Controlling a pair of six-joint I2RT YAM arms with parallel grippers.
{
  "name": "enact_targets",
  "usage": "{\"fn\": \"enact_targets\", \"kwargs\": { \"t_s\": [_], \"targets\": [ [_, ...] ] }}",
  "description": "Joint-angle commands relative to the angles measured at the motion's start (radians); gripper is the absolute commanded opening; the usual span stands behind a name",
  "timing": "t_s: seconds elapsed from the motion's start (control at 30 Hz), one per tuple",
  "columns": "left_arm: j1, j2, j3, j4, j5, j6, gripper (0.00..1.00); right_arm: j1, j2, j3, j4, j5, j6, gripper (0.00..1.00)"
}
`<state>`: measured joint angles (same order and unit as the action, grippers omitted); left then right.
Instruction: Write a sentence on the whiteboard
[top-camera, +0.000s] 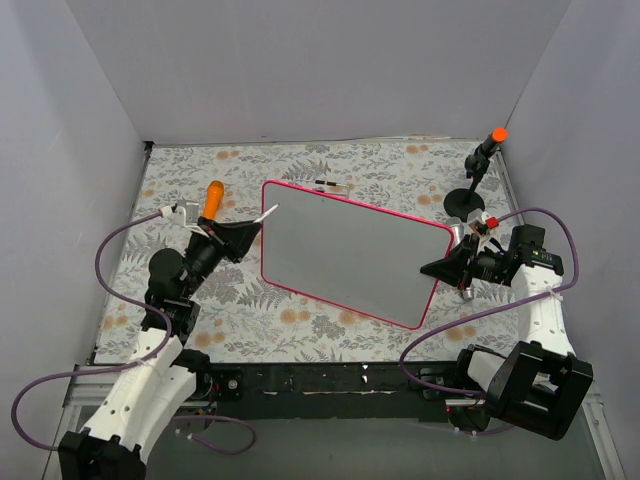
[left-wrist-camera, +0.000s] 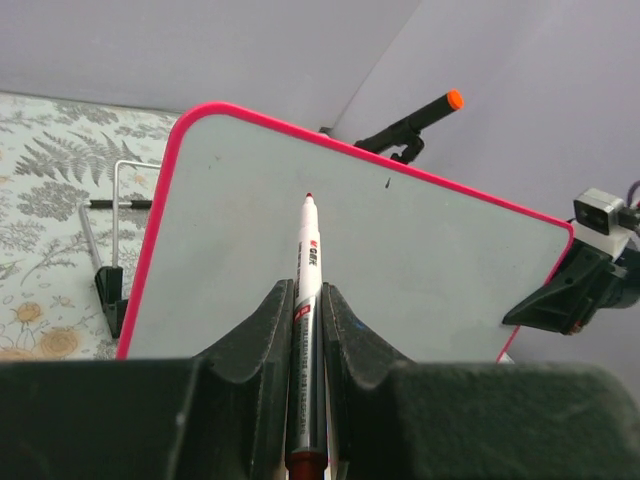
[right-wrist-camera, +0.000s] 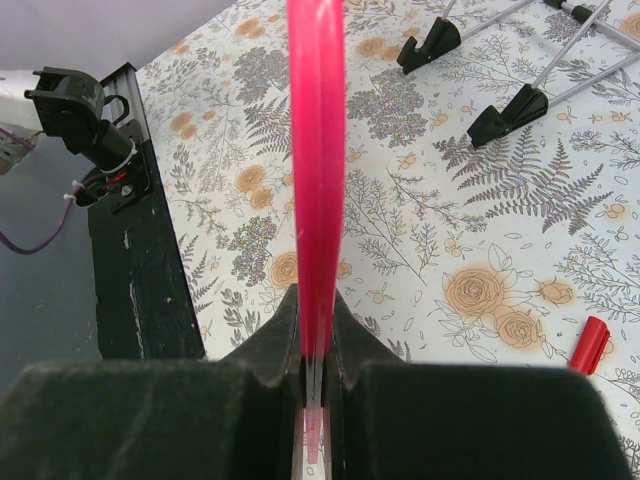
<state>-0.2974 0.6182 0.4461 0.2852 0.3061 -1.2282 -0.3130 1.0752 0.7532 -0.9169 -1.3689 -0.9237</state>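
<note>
At the left of the table (top-camera: 300, 322), which is covered with a floral cloth, the left arm reaches in toward the board, with an orange-tipped object (top-camera: 214, 195) just beside its wrist. The left gripper (left-wrist-camera: 306, 305) is closed tight on a marker (left-wrist-camera: 308, 250): the two dark fingers clamp the white barrel from both sides, and the uncapped red tip points forward, away from the wrist. The tip lies over the upper left part of the board's face, but whether it touches the surface cannot be told. The whiteboard (top-camera: 350, 250) occupies the middle of the table between the two arms, set at a slant so that its right end lies nearer the arm bases than its left. Its face is plain glossy grey-white inside a thin pink-red frame. In the left wrist view a wire stand (left-wrist-camera: 110, 230) with a black foot shows behind the board's left edge. At the board's right edge, the right gripper (top-camera: 452, 262) is closed on the frame – in the right wrist view the pink rim runs straight out from between the two fingers, pinched on both sides. Behind this gripper, near the far right corner, stands a black post (top-camera: 487, 150) with an orange tip on a round base. A red cap (right-wrist-camera: 590, 345) lies on the cloth – to the right of the clamped rim.
</note>
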Motion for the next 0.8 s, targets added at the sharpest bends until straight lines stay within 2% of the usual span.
{"fn": "enact_targets", "kwargs": {
  "t_s": [0.0, 0.07, 0.2, 0.33, 0.47, 0.6, 0.7, 0.73, 0.77],
  "targets": [
    [0.164, 0.048, 0.016, 0.164, 0.331, -0.158, 0.00, 0.000, -0.009, 0.023, 0.026, 0.077, -0.063, 0.01],
    [0.205, 0.034, 0.028, 0.170, 0.396, -0.171, 0.00, 0.000, -0.012, 0.023, 0.026, 0.077, -0.064, 0.01],
    [0.222, 0.067, 0.126, 0.001, 0.476, -0.068, 0.00, 0.002, -0.009, 0.028, 0.024, 0.073, -0.064, 0.01],
    [0.256, 0.153, 0.138, 0.043, 0.596, -0.065, 0.00, 0.006, -0.001, 0.034, 0.013, 0.074, -0.075, 0.01],
    [0.287, 0.215, 0.143, 0.089, 0.654, -0.070, 0.00, 0.008, -0.006, 0.032, 0.018, 0.073, -0.076, 0.01],
    [0.296, 0.242, 0.195, 0.001, 0.665, 0.015, 0.00, 0.011, 0.046, 0.066, 0.004, 0.067, -0.089, 0.01],
    [0.296, 0.249, 0.221, -0.046, 0.677, 0.059, 0.00, 0.014, 0.130, 0.145, -0.161, 0.070, -0.254, 0.01],
    [0.296, 0.249, 0.224, -0.055, 0.680, 0.070, 0.00, 0.012, 0.156, 0.172, -0.218, 0.079, -0.390, 0.01],
    [0.296, 0.250, 0.224, -0.060, 0.686, 0.075, 0.00, 0.012, 0.185, 0.196, -0.277, 0.088, -0.441, 0.01]
  ]
}}
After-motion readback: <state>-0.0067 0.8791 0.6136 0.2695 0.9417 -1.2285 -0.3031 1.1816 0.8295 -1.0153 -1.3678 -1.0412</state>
